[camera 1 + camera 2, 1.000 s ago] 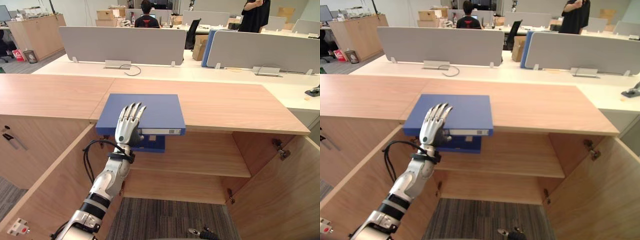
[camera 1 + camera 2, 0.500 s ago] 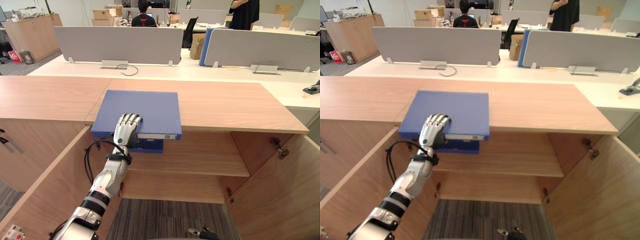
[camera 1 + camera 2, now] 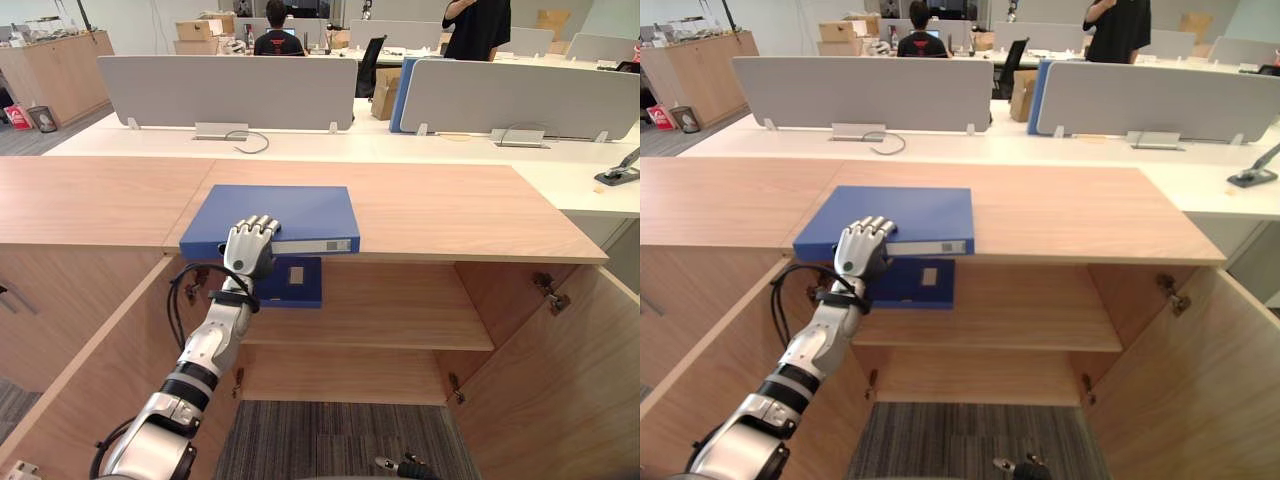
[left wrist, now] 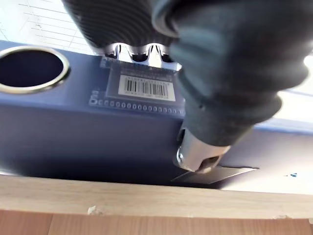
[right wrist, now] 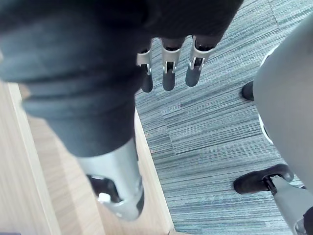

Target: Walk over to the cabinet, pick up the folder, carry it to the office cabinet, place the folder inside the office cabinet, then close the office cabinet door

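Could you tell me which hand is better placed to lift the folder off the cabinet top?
Left. The left hand is already curled over the near edge of the folder on the cabinet top. The right hand hangs open over the carpet, holding nothing.

You have the folder [image 3: 285,213] on the cabinet top [image 3: 450,212], overhanging its front edge. The left hand [image 3: 249,246] is on its near edge, just left of the middle, and a second folder [image 3: 292,283] is on the shelf [image 3: 400,320] below.
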`<state>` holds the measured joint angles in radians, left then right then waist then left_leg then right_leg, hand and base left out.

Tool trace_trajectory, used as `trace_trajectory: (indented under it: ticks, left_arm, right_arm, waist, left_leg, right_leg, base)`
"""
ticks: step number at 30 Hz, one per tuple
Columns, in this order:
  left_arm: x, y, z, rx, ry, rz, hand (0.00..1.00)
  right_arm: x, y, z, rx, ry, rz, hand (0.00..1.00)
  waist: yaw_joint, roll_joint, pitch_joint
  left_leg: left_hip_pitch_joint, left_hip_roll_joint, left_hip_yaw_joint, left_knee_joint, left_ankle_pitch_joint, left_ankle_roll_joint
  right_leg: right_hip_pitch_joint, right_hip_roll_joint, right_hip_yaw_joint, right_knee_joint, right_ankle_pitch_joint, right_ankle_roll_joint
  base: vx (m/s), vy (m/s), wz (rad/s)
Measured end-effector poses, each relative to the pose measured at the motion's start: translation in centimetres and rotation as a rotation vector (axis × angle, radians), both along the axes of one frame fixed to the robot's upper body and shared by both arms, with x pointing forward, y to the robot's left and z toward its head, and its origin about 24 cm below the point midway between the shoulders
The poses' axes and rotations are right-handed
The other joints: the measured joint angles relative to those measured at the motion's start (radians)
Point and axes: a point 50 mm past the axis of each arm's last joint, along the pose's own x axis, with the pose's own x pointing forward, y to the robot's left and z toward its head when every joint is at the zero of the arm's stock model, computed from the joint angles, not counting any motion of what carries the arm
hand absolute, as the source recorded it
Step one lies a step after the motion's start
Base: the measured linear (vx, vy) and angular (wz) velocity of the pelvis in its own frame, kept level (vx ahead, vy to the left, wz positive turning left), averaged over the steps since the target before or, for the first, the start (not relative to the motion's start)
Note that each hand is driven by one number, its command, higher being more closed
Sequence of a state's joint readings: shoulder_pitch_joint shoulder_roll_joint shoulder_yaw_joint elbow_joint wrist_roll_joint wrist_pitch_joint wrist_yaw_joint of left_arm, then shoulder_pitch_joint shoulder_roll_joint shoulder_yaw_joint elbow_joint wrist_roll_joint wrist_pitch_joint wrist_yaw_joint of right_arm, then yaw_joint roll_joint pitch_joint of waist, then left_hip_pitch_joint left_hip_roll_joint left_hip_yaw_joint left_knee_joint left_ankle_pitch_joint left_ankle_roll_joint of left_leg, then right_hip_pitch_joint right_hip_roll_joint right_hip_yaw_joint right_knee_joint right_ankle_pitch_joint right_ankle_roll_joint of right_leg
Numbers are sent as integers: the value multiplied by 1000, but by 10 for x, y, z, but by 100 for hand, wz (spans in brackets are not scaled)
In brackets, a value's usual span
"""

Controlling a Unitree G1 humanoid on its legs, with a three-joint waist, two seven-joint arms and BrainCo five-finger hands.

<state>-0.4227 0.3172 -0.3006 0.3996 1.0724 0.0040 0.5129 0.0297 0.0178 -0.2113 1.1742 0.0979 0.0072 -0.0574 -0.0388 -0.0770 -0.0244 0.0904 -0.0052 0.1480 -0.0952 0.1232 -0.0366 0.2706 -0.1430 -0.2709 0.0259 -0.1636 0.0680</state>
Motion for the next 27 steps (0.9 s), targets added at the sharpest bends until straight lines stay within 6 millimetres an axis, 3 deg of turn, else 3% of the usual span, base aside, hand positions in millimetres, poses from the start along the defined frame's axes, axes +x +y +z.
trace_trajectory:
  ticks: [3, 6, 8, 9, 10, 11, 13, 17, 21, 23, 24, 26, 27]
  left_arm:
    - [-8, -13, 4, -58, -21, -38, 100]
    - [-34, -34, 7, -251, -19, -118, 100]
    - [-59, -50, 23, -564, -12, -249, 100]
    - [-63, -52, 28, -642, -8, -285, 100]
    - [-71, -54, 35, -858, 38, -378, 100]
    - [-77, -52, 39, -1097, 96, -461, 100]
    - [-85, -43, 36, -1399, 171, -532, 100]
    - [-107, -11, 27, -1730, 158, -515, 100]
    - [-130, 26, 28, -1928, 7, -483, 100]
    - [-145, 38, 39, -1933, -100, -504, 100]
    - [-147, 39, 40, -1930, -109, -508, 100]
    - [-154, 40, 47, -1919, -135, -553, 100]
    - [-155, 40, 48, -1922, -134, -563, 100]
  right_arm:
    - [0, 0, 0, -2, 2, -2, 0]
    - [-3, -1, -1, -4, 10, -10, 0]
    - [-9, -2, -2, -11, 27, -26, 0]
    - [-9, -2, -2, -11, 31, -31, 0]
    - [-12, -2, -2, -5, 35, -51, 0]
    - [-14, -2, -2, 2, 37, -72, 0]
    - [-12, -3, -1, 14, 6, -127, 0]
    - [17, 2, 20, 23, -210, -170, 0]
    - [65, -11, 78, -16, -585, -228, 0]
    - [93, -21, 131, -50, -876, -262, 0]
    - [96, -21, 138, -52, -908, -265, 0]
    - [108, -25, 184, -42, -1149, -302, 0]
    - [109, -26, 194, -39, -1203, -306, 0]
  waist:
    - [0, -1, 0]
    - [1, -3, 1]
    - [8, -6, -7]
    - [12, -7, -11]
    - [20, -7, -19]
    - [28, -7, -21]
    - [29, -8, -21]
    - [27, -2, -13]
    - [32, 3, 0]
    - [35, 1, 6]
    - [35, 1, 6]
    - [35, 0, 5]
    - [35, -1, 5]
  left_leg:
    - [0, -1, -2, 0, 0, 0]
    - [0, -4, -7, 0, 0, 1]
    - [0, 1, -4, 1, 1, 1]
    - [0, 3, -4, 1, 1, 1]
    - [2, 8, 3, 1, 1, 1]
    - [12, 13, 11, 1, 1, 1]
    - [15, 21, 21, 1, 1, 1]
    - [-2, 32, 37, 0, -3, 5]
    - [-21, 39, 43, 0, 5, 8]
    - [-21, 33, 42, 1, 10, 11]
    - [-21, 32, 42, 0, 9, 12]
    - [-24, 26, 40, 1, 16, 11]
    - [-25, 24, 39, 1, 17, 11]
  right_leg:
    - [0, 0, -1, 1, -1, -1]
    - [1, -3, -4, 6, -5, -9]
    - [-5, -10, 4, 18, -4, -7]
    - [-5, -10, 5, 20, -4, -7]
    - [-9, -9, 11, 29, -4, -7]
    - [-10, -6, 28, 40, -4, -7]
    - [-18, -2, 40, 54, -4, -7]
    - [-52, 8, 56, 71, -3, -7]
    - [-81, 8, 54, 76, -7, -12]
    - [-81, 2, 53, 75, -3, -6]
    - [-81, 1, 53, 75, -3, -5]
    - [-81, 0, 53, 69, 5, 7]
    - [-81, 0, 53, 67, 6, 10]
  base:
    - [0, 0, 0]
    - [0, 0, 3]
    - [0, 0, 0]
    - [-15, 10, -3]
    - [-33, 26, -15]
    - [-49, 30, -20]
    - [-77, 15, -21]
    - [-125, 9, -16]
    - [-100, 22, 2]
    - [-15, 17, 1]
    - [-10, 31, 1]
    - [0, 0, 0]
    - [0, 0, 0]
